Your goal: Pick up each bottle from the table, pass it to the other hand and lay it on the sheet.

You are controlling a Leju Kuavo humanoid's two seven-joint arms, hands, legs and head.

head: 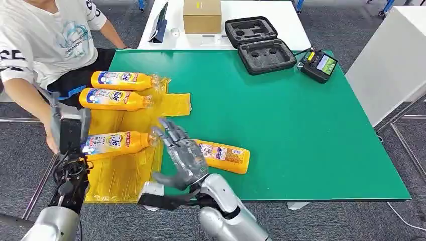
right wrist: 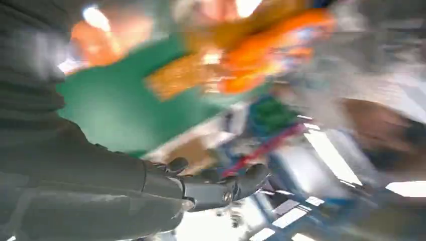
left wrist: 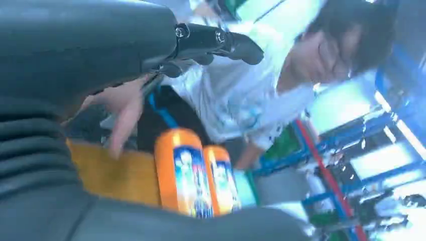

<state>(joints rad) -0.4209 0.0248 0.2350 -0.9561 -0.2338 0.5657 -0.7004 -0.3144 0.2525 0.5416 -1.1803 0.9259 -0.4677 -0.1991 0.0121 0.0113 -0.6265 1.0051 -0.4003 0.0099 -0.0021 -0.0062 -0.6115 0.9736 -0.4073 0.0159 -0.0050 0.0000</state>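
Over the yellow sheet | left hand open, empty | right hand fingers spread, empty | I'd reach the right hand to the bottle on the green table.

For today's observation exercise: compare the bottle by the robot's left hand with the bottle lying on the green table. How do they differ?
The bottle by the left robot hand lies on the yellow sheet; the table bottle lies free on the bare green table. The first bottle's cap end points toward the open right robot hand, which partly hides the table bottle. Both are orange with similar labels.
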